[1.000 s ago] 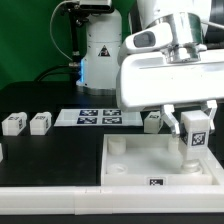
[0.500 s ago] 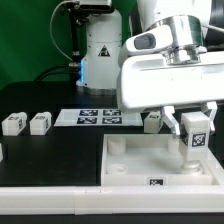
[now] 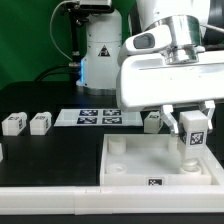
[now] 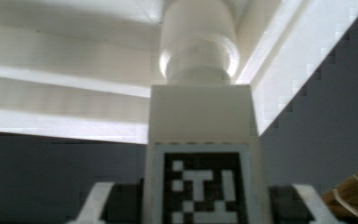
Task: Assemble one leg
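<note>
My gripper [image 3: 196,128] is shut on a white leg [image 3: 195,130], which stands upright with its black-and-white tag facing out. The leg's round lower end [image 3: 189,157] sits at the corner of the large white tabletop [image 3: 130,165] nearest the exterior view's right. In the wrist view the leg [image 4: 202,110] fills the centre, its tag close to the camera. A finger [image 4: 108,200] shows on either side of it. Its round end points down into the tabletop's corner [image 4: 87,80].
Two loose legs [image 3: 12,124] [image 3: 40,122] lie on the black table at the exterior view's left, and a third [image 3: 153,121] lies behind the tabletop. The marker board [image 3: 98,118] lies between them. The robot base [image 3: 98,50] stands at the back.
</note>
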`<action>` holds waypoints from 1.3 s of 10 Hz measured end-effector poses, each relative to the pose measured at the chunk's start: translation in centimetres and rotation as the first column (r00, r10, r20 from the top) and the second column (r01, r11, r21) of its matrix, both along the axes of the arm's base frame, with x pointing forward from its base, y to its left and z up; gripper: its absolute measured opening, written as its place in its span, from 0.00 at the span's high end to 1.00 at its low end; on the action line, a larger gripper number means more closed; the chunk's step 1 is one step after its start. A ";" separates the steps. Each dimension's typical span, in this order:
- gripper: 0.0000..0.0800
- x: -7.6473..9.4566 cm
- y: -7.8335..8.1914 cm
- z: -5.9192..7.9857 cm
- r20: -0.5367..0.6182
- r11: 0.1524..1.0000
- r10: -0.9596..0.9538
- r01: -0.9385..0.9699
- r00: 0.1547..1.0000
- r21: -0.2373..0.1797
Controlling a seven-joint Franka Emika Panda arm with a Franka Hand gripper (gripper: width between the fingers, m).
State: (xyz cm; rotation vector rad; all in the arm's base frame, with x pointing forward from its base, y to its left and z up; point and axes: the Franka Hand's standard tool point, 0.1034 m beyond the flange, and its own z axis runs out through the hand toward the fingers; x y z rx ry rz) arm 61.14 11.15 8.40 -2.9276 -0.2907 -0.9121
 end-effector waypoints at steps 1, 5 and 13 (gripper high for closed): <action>0.64 0.0 0.1 -0.1 0.001 1.000 0.001 -0.001 1.000 0.001; 0.64 -0.5 0.6 -1.6 -0.022 1.000 0.007 -0.007 1.000 0.002; 0.33 -0.1 -0.2 -1.3 -0.040 1.000 0.001 -0.001 0.999 0.001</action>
